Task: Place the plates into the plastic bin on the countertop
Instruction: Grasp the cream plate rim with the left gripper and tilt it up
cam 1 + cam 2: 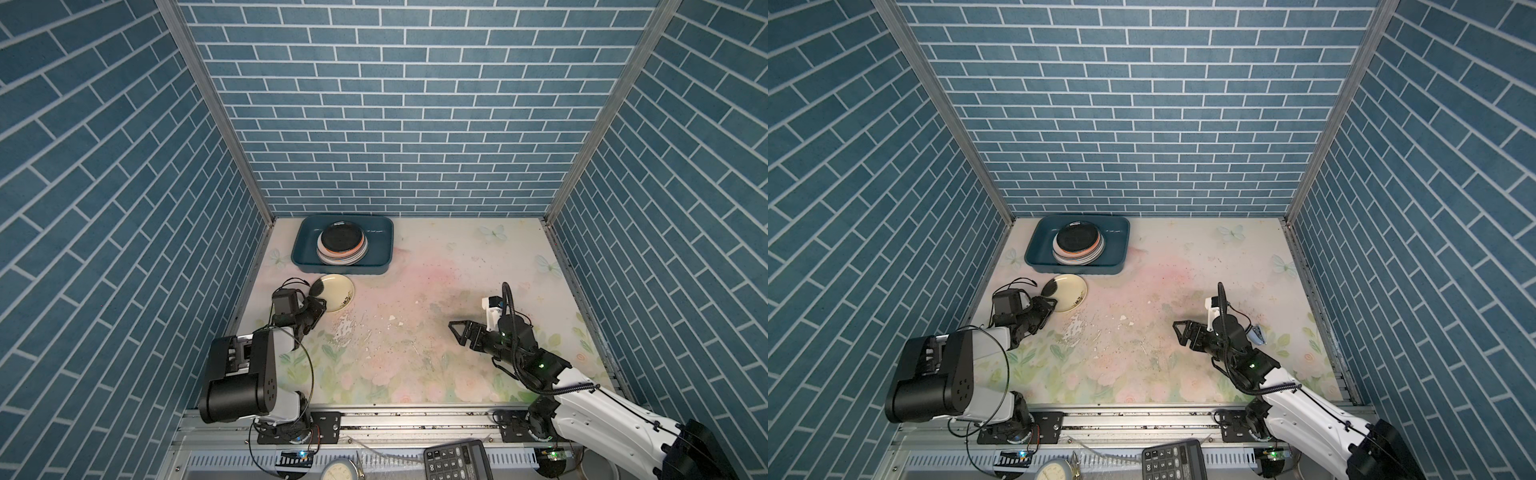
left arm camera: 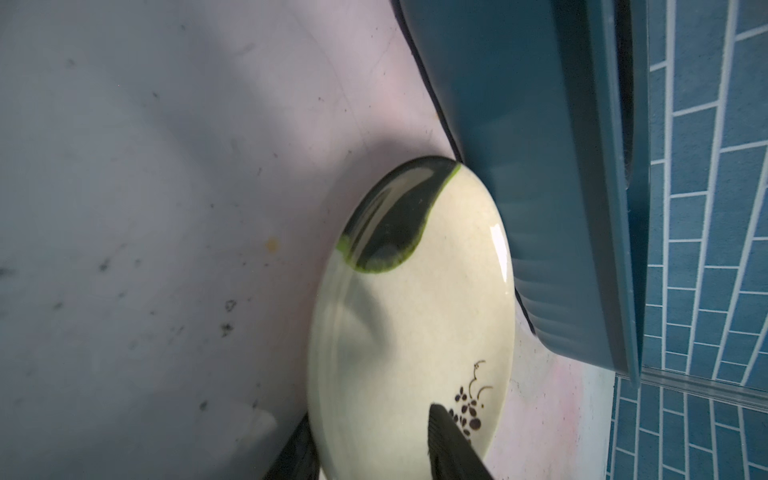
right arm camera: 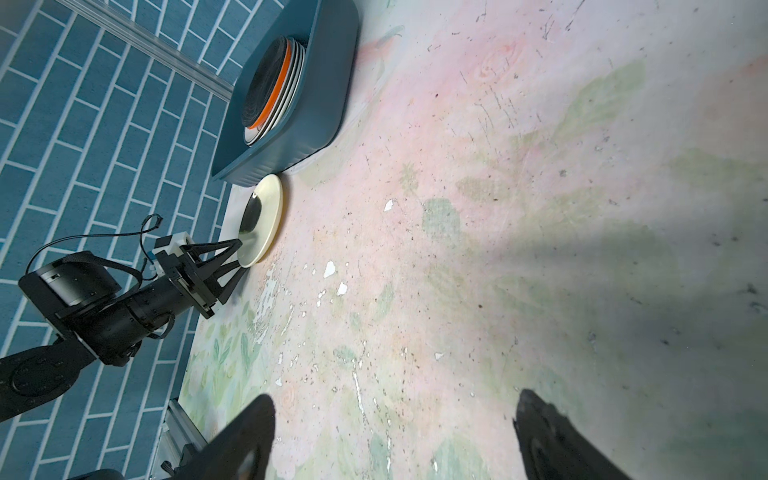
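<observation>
The left gripper (image 3: pixel 242 253) straddles the near rim of the cream plate (image 1: pixel 337 292) on the countertop (image 1: pixel 415 311), jaws half-narrowed and perhaps not yet biting, with the plastic bin (image 1: pixel 345 270) straight beyond it, while the wide-open, empty right gripper (image 1: pixel 456 332) sits well apart.

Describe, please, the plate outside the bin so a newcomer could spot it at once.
Find the dark teal plastic bin at the back left of the flowered countertop. Just before its near wall lies one cream plate. Unlike the stack inside the bin, topped by a black plate, it lies alone and bears a dark green-edged patch and a small dark sprig.
</observation>
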Controlling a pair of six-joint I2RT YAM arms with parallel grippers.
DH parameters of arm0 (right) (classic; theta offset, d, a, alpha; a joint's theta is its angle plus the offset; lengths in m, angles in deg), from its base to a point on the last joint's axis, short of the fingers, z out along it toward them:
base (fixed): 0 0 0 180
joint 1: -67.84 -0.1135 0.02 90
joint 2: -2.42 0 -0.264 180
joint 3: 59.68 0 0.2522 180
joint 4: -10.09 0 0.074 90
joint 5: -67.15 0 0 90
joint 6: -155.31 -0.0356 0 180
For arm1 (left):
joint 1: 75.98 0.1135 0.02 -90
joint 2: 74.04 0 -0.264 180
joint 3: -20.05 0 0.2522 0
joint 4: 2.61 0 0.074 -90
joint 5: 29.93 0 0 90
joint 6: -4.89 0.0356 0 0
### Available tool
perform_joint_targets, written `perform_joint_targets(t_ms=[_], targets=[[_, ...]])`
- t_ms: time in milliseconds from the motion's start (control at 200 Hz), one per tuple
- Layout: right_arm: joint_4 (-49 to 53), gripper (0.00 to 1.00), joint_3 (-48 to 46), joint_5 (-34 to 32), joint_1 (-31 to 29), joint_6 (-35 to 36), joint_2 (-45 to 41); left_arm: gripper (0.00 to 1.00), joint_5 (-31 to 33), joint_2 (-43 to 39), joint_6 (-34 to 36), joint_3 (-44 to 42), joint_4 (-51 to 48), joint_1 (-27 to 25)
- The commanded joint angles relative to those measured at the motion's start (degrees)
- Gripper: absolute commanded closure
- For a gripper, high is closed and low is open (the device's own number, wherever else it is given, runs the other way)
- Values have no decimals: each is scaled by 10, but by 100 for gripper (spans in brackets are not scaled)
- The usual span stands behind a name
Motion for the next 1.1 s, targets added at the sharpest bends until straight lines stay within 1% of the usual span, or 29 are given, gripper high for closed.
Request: perform_joint_targets(t_ms=[0,80,190,450,710,815,890,970,1095], targets=[[-13,10,8,2,-1,-17,-8,62,3,33,-5,-4,-18,3],[-15,10,6,-1,-1,-17,-11,70,2,45,-3,-2,-14,3],[-27,10,-3,-3,-1,-22,-17,75,6,50,-8,-9,-6,3],[-32,10,-11,-1,-1,-25,-29,82,2,50,-6,-6,-10,3],[-36,10,-11,-1,-1,-30,-32,85,4,48,-2,-9,-13,3],[-41,10,-15,-4,-1,-33,-34,90,4,43,-4,-15,-10,3],[-44,10,-19,-6,-1,-34,-34,94,-1,35,-9,-19,-5,3],[-47,10,-23,-7,-1,-34,-33,94,-5,19,-16,-26,-4,3],[-49,10,-23,-7,-1,-33,-31,100,-1,-22,-17,-34,-19,3]])
